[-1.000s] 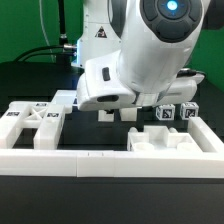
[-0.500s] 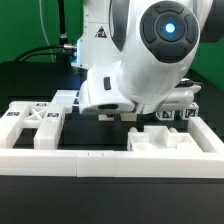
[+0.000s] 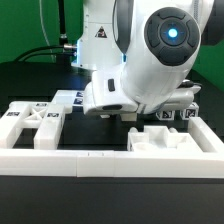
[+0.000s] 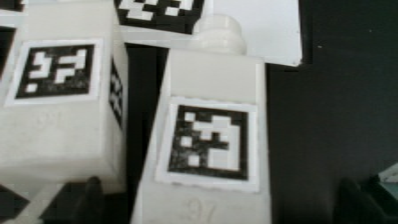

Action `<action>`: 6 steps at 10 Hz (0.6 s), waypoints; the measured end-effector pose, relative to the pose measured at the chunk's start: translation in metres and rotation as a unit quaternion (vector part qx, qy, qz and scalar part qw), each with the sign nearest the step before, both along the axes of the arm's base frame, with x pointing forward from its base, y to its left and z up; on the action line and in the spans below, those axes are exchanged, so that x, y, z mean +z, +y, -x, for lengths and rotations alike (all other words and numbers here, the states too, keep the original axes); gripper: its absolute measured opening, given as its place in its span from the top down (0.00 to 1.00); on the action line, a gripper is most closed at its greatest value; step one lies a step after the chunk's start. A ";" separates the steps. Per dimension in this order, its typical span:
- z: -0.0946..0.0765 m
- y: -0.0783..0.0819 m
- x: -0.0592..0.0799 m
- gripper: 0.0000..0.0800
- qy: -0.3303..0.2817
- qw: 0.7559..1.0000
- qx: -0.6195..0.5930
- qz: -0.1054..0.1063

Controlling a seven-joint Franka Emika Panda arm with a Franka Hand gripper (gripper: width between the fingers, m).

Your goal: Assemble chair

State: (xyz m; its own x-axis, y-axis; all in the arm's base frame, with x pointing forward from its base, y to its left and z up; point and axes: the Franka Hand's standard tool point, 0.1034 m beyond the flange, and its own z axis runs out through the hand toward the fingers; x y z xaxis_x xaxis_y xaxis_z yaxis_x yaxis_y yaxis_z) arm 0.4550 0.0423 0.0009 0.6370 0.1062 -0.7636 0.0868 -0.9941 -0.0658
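**Chair:** not assembled. Its white parts lie loose on the black tabletop [image 3: 95,138], behind the border rail [image 3: 110,160]. A cross-braced piece [image 3: 35,122] sits at the exterior view's left and a notched piece [image 3: 165,142] at its right.

**Pincer** [image 3: 118,114]: low over the parts, jaws spread, nothing gripped. The wrist view shows dark fingertips [image 4: 54,198] on either side of a tagged leg [image 4: 214,140]. A second leg [image 4: 63,90] lies close alongside; contact between the two cannot be confirmed.

**Step in hand, as judged:** grasping the tagged leg.

**Recommendations:**
- Centre the jaws across the leg's narrow width.
- Check that the finger on the neighbour's side goes into the gap, not onto the second leg.
- Descend straight and close on the flat side faces.
- Lift vertically so the neighbour is not dragged.

**Main risk:** a finger landing on the second leg.
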 end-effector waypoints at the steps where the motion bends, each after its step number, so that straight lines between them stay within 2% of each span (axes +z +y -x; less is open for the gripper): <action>1: 0.000 -0.001 0.000 0.36 0.000 1.000 0.002 -0.003; 2: 0.000 -0.002 0.000 0.55 0.000 1.000 0.002 -0.004; 3: -0.001 -0.003 0.000 0.64 0.000 1.000 0.010 -0.012; 5: -0.002 -0.001 0.001 0.64 -0.002 1.000 0.019 -0.023; 6: -0.013 0.000 0.006 0.64 -0.012 0.999 0.025 -0.030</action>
State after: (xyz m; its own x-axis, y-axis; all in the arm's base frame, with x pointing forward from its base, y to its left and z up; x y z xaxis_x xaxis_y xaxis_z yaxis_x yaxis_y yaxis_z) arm 0.4685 0.0425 0.0071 0.6484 0.1837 -0.7388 0.1385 -0.9827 -0.1228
